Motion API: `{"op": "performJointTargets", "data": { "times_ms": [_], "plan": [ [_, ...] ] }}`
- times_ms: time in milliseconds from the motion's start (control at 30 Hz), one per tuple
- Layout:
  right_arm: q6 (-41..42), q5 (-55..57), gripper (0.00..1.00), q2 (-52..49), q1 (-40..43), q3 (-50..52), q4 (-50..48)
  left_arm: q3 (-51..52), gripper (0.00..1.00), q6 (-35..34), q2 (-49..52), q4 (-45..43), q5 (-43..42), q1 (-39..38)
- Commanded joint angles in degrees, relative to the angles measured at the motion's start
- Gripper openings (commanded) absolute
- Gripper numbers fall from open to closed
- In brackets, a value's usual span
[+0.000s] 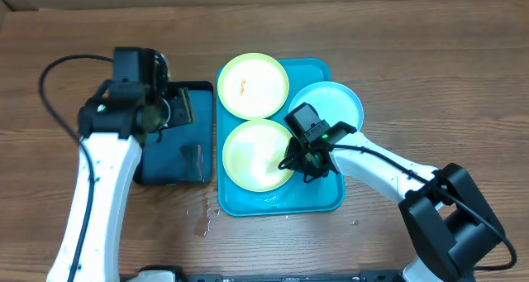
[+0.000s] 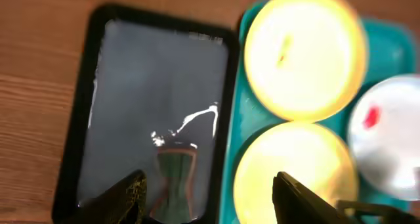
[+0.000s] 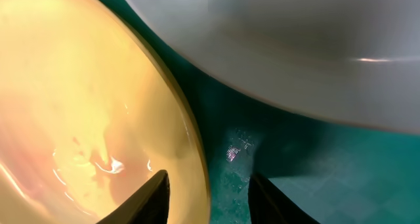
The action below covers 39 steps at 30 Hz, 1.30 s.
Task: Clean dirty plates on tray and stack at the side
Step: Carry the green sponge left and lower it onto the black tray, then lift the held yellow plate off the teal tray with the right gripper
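Straddling yellow plate (image 3: 79, 99) rim, right pincer (image 3: 209, 183)

**Teal, yellow, blue on brown**

Tray (image 1: 326, 201) is bright teal; upper plate (image 1: 252, 85) and lower plate (image 1: 256, 154) are pale yellow with lime-green rims, the upper smeared orange; third plate (image 1: 331, 104) is light blue with a red spot; smaller tray (image 1: 178, 150) is black; surface (image 1: 413, 50) is brown wood-grain.

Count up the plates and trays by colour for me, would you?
Yellow plates with green rims: 2
Light blue plate: 1
Teal tray: 1
Dark tray: 1
Total: 5
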State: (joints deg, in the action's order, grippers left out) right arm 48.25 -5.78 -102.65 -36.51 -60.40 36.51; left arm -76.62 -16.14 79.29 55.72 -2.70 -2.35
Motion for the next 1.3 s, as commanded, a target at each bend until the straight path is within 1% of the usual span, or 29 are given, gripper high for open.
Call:
{"op": "performJointTargets", "data": {
  "times_ms": [0,100,233,267,400,467,500,533,733,933,1067,1200,1267],
  "plan": [
    [1.3,0.2,0.4,-1.0,-0.6,0.5,-0.3,-0.8,0.63,-1.9,-3.1,0.2,0.8,0.2],
    [1.4,0.2,0.4,-1.5,-0.6,0.5,-0.3,-0.8,0.63,-1.9,-4.6,1.0,0.9,0.2],
    [1.6,0.2,0.4,-2.0,-0.5,0.5,-0.3,-0.8,0.64,-2.3,-4.7,1.9,2.9,0.3],
    [1.6,0.2,0.38,-2.0,-0.5,0.5,-0.3,-0.8,0.64,-2.6,-4.7,2.1,3.7,0.3],
    [1.6,0.2,0.21,-2.1,-0.5,0.5,-0.9,-0.8,0.66,-3.3,-4.7,2.4,5.6,0.3],
    [1.5,0.1,0.12,-2.1,-0.5,0.5,-1.2,-0.8,0.66,-3.3,-4.7,2.6,5.9,0.3],
    [1.6,0.1,0.06,-2.1,-0.5,0.5,-1.2,-0.8,0.66,-3.3,-4.7,2.7,5.9,0.3],
    [1.5,-0.1,0.04,-2.1,-0.5,0.5,-1.2,-0.8,0.66,-3.4,-4.9,2.7,5.9,0.3],
    [1.4,-0.8,0.04,-1.7,-0.4,-0.6,0.3,-0.8,0.64,-3.5,-6.5,2.6,5.9,0.3],
    [-1.6,-0.8,0.04,1.4,-0.4,-2.8,3.7,-0.8,0.67,-3.4,-9.1,2.8,5.9,0.3],
    [-1.8,-0.8,0.04,4.0,-0.4,-3.0,5.1,-0.8,0.67,-3.4,-9.6,3.6,6.0,0.3],
    [-2.4,-0.7,0.04,7.1,-0.4,-3.1,6.1,-0.8,0.68,-3.4,-9.6,4.5,8.5,0.3],
    [-3.2,-0.7,0.04,8.6,-0.4,-3.1,6.1,-0.8,0.72,-3.4,-9.6,5.2,10.6,0.2]
  ]
}}
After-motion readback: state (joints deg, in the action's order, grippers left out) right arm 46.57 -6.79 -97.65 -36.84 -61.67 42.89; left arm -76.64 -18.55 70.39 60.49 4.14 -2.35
